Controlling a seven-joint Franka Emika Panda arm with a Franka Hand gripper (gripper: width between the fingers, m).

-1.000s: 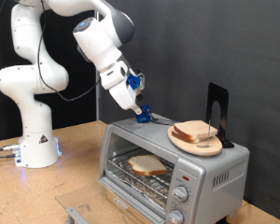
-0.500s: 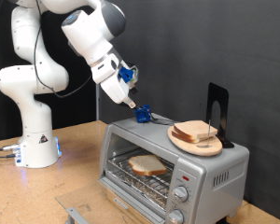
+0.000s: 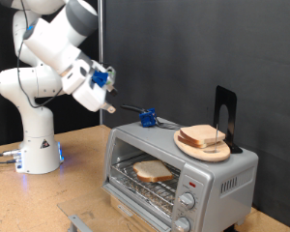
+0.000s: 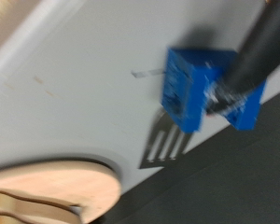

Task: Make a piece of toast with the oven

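Your jaws are fully open: the gripper [image 3: 112, 108] shows clearly in the exterior view, nothing visibly between its fingers, and the wrist view doesn't show them at all. Vs half a sec ago, your arm has swung off toward the exterior view's left and risen a bit; the gripper was just above the blue block [image 3: 147, 118], now it's well apart from it, hanging beside the oven's upper-left corner in open air.

The block is a small boxy blue plastic piece w/ a black spatula handle running off it; sits on the oven top same as before. In the wrist view it's blurred [image 4: 198, 90], lying on flat pale-grey metal.

The oven [image 3: 227, 174] is a boxy silver brushed-metal unit, two round knobs at the front right, door open. The piece of toast [image 3: 153, 171] lies flat on the wire rack inside, pale crumb w/ golden-brown crust; unmoved.

On top, a round light-wood plate [image 3: 187, 147] holds stacked bread slices [image 3: 205, 136]; a black upright stand [image 3: 225, 110] is behind it.
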